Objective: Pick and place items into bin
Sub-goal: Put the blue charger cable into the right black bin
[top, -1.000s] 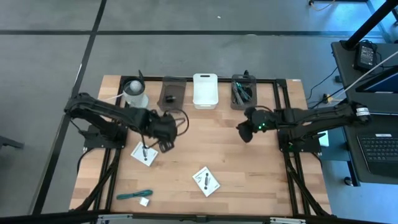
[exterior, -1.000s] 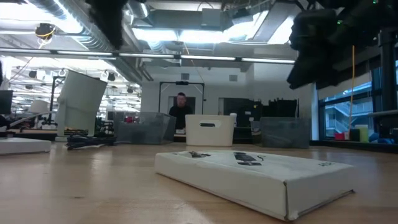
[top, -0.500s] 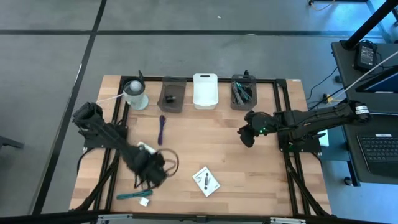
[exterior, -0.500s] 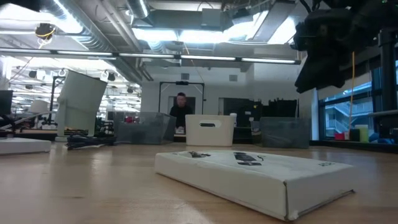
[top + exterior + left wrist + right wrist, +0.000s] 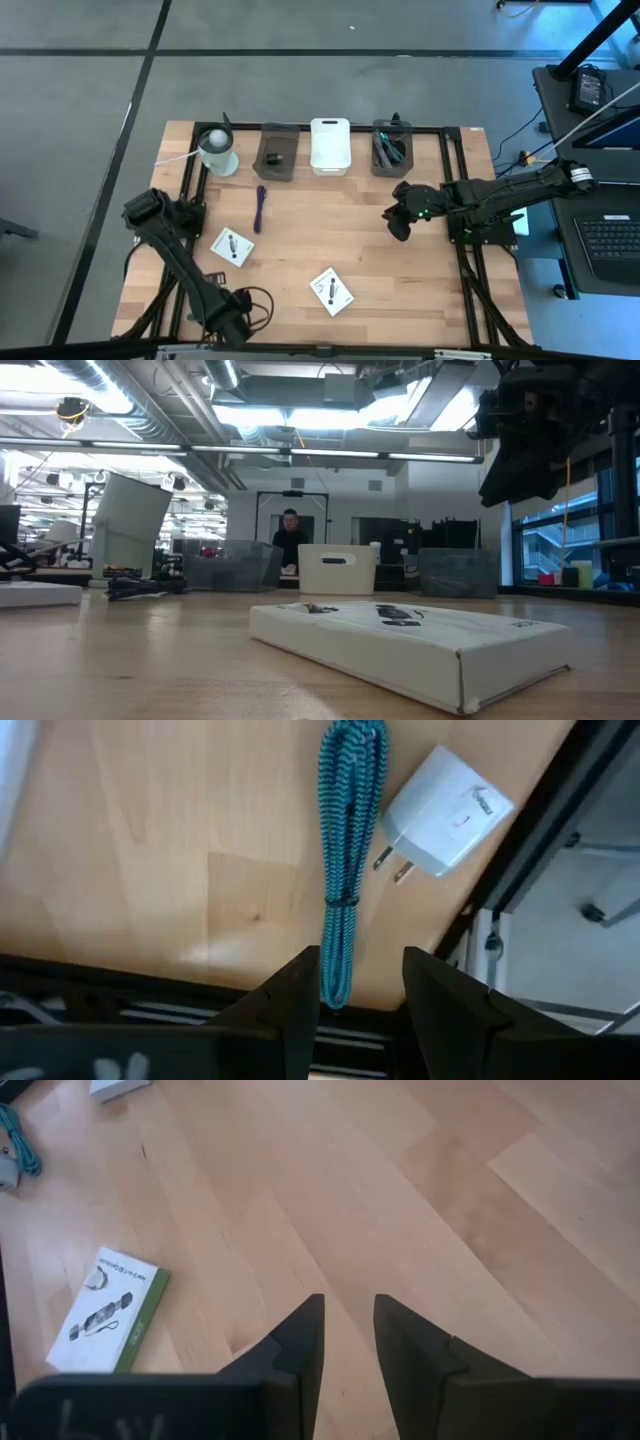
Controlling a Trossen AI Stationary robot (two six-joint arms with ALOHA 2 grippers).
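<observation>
**Left hand over the teal cable at the desk's front edge**

The left hand (image 5: 355, 985) hangs low at the front-left edge of the desk (image 5: 400, 270), its two fingers parted with a gap between them and nothing held. Just ahead of them lies the coiled teal cable (image 5: 348, 850), and beside it, apart from it, a white plug adapter (image 5: 445, 810) with two prongs.

The right hand (image 5: 399, 222) hovers above the right half of the desk, fingers slightly parted and empty over bare wood.

One white packet (image 5: 232, 246) lies left of centre, another white packet (image 5: 331, 290) near the front middle, and the purple cable (image 5: 260, 207) further back. Along the back edge stand a white cup (image 5: 217, 150), a dark bin (image 5: 277, 151), a white bin (image 5: 330, 145) and a second dark bin (image 5: 391, 147).
</observation>
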